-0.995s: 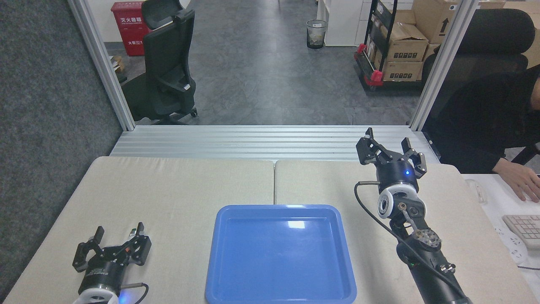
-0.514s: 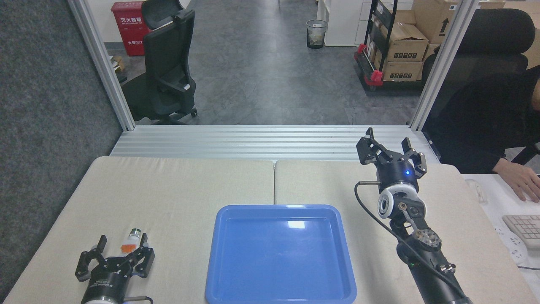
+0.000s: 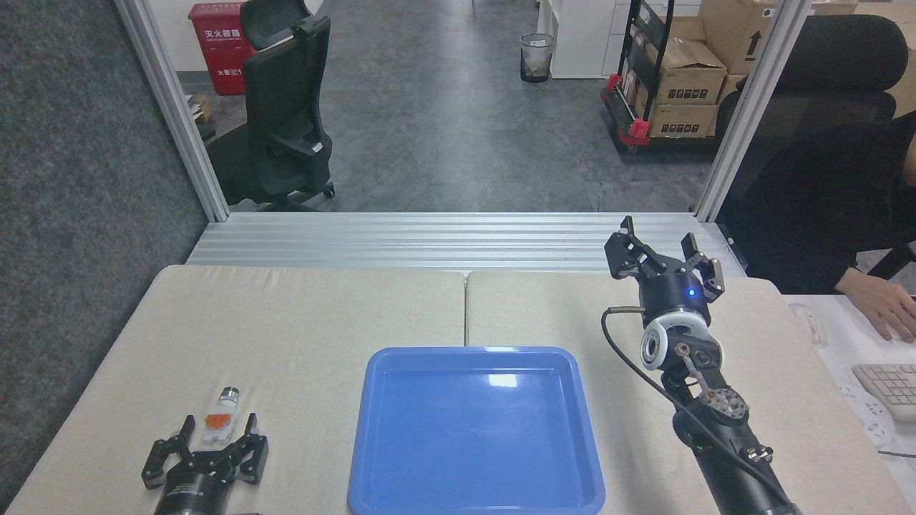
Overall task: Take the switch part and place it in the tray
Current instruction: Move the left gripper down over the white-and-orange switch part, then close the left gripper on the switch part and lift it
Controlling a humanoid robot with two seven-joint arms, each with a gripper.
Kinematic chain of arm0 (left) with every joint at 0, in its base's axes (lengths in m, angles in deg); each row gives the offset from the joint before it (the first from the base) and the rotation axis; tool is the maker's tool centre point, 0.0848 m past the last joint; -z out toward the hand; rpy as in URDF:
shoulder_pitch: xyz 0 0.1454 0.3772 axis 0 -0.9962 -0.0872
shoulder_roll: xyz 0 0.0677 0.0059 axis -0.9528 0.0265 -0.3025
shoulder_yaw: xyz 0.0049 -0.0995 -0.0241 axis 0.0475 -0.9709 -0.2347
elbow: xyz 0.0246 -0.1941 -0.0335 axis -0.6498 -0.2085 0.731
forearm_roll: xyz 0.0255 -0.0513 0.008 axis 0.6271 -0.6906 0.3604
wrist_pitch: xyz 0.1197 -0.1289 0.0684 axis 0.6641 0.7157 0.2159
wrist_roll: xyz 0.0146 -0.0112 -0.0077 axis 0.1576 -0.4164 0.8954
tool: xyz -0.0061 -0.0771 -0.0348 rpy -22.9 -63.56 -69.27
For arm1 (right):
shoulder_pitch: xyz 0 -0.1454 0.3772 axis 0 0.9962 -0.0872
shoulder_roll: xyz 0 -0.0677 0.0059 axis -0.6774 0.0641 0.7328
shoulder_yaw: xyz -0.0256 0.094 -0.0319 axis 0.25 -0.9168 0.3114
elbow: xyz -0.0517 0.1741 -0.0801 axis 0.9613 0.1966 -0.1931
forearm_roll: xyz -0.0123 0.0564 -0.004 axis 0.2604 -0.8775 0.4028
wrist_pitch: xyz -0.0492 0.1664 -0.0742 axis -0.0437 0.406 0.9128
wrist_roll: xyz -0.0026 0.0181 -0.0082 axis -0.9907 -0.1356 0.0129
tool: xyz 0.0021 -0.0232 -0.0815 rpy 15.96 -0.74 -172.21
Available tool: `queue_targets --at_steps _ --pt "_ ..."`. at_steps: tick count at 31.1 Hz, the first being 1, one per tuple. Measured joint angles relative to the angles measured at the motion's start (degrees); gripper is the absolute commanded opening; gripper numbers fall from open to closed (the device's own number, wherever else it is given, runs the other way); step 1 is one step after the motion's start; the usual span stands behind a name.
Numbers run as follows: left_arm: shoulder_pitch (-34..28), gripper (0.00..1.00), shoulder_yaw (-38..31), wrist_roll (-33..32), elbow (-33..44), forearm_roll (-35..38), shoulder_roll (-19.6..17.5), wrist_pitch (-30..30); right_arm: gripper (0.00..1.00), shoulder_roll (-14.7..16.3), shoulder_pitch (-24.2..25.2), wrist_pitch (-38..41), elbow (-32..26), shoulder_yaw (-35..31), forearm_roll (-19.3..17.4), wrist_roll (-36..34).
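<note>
Two grippers show over a padded beige table (image 3: 308,322). At the near left, the left gripper (image 3: 218,447) sits low at the frame's edge with its fingers spread wide and nothing gripped between them. The switch (image 3: 222,413) lies on the table with its body between those fingertips, well left of the tray (image 3: 476,501) and outside it. It lies on its side, green cap pointing far, silver collar behind that, and the orange and white body toward the robot.

Judging by its size and plastic look, the switch should be light and rigid, unlikely to deform under a firm pinch. The round cap and smooth collar would probably roll or slip between flat fingers, so the squared white-and-orange body looks like the better place to close on, across its two flat sides. Being light, it could skid on the cloth if nudged by one finger first.

The tray is empty, glossy blue, with a raised rim; a dropped part might slide on that surface, so a low release seems wise.

At the far right, the right gripper (image 3: 662,261) is raised, fingers apart, holding nothing, well clear of the tray.

Readable writing is scarce: a red box (image 3: 218,46) in the far left background carries white Chinese characters, too small to read surely, and cardboard cartons (image 3: 687,75) at the far right bear black printed marks and an arrow.
</note>
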Motion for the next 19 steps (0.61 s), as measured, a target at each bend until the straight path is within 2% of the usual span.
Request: queue_targets --at_steps 2,4,6,12,19 --pt "0.3 0.13 0.1 -0.1 -0.8 0.1 -0.1 0.0 1.00 0.0 0.0 0.0 0.0 0.0 0.0 0.0" --pt "0.6 0.09 0.1 -0.2 -1.5 0.2 -0.2 0.0 1.00 0.0 0.0 0.0 0.0 0.0 0.0 0.0" --pt "0.8 0.00 0.2 -0.3 -2.2 0.3 -0.4 0.0 1.00 0.0 0.0 0.0 0.0 0.0 0.0 0.0" --pt "1.3 0.00 0.4 -0.3 -3.5 0.5 -0.9 -0.1 1.00 0.0 0.0 0.0 0.0 0.0 0.0 0.0" --pt "1.5 0.00 0.4 -0.9 -2.2 0.6 -1.6 3.0 1.00 0.0 0.0 0.0 0.0 0.0 0.0 0.0"
